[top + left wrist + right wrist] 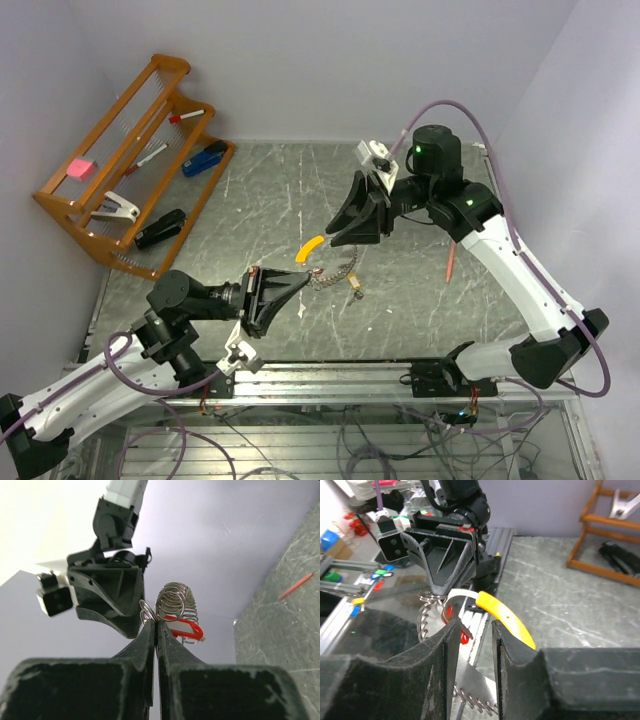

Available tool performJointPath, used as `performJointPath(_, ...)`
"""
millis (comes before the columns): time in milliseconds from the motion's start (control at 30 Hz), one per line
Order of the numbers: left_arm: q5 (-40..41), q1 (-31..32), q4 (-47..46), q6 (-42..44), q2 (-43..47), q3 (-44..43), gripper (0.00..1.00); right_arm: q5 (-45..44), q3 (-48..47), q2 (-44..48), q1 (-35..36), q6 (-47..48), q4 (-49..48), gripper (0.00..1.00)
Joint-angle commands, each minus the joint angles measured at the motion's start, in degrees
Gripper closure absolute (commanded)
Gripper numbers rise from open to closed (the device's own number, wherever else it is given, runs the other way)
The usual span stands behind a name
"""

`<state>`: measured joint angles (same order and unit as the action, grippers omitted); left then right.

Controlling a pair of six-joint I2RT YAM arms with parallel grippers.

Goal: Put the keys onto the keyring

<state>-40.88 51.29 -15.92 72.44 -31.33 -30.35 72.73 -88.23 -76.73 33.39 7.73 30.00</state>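
Grey stone table (420,300); keyring (335,275) in left jaws.

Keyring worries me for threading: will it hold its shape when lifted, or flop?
Probably floppy: the coiled keyring trails loosely from the shut left gripper. Likely light, since a pinch holds it. Its red tag may swing.

Left gripper (303,277) near-left, pinched tight on keyring (175,602). Right gripper (338,238) angled in from far right, jaws parted.

Keyring (332,277) between left claw (303,281) and right claw (342,238); stick (452,260) right; rack (130,160) far left.
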Motion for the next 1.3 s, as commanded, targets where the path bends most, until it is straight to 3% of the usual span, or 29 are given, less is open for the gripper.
performJointPath(0,-3.8,0.5,-2.1,4.1,1.1,-1.1,0.93,5.7,2.8,0.1,0.1,-5.6,-3.5,0.70)
performJointPath(200,-4.0,0.5,-0.4,7.1,0.1,-1.9,0.93,7.5,6.9,1.1,0.7,-13.9,-12.6,0.73)
performJointPath(333,-3.8,0.5,0.4,8.8,-0.5,-2.1,0.93,8.5,6.9,1.3,1.5,-15.5,-13.7,0.73)
performJointPath(600,-3.5,0.5,-1.2,9.3,-1.6,-2.1,0.93,6.6,4.4,-0.2,5.0,-8.8,-3.5,0.69)
performJointPath(1000,-4.7,0.5,-1.4,9.9,-1.5,-3.1,0.93,4.0,3.5,-1.4,6.0,-3.8,3.9,0.71)
performJointPath(1267,-6.5,0.5,-0.5,11.7,-1.7,-3.7,0.93,3.4,2.8,-2.7,6.5,-3.6,4.4,0.80)
